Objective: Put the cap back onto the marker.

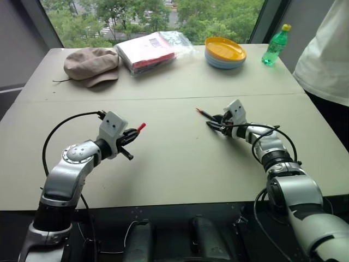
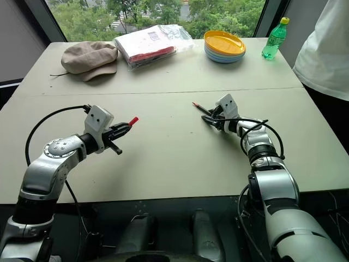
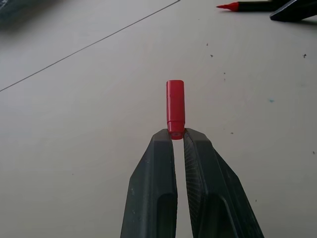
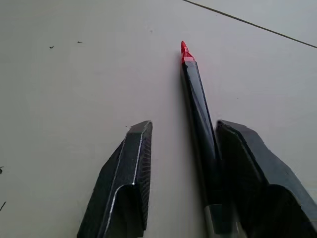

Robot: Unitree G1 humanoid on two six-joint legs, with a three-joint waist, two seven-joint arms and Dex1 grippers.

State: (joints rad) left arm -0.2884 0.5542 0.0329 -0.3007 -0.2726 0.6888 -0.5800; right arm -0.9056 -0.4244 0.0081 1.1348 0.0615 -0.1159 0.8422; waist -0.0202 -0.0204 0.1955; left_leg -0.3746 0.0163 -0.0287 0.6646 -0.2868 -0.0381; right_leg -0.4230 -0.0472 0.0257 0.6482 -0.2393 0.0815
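The cap [image 3: 175, 109] is showing as a small bright red cylinder, standing out past the tips of the left claw [image 3: 177, 137], which is pinching its base; it is hanging above the table [image 1: 174, 164], over the left half and nearer the front edge than the far one. The marker [image 4: 199, 119] is lying flat on the table's right half, about midway between front and far edges. It is a slim black stick, uncapped, its red tip pointing toward the far-left corner. Its body is lying between the right claw's [image 4: 184, 130] parted fingers, against one of them.
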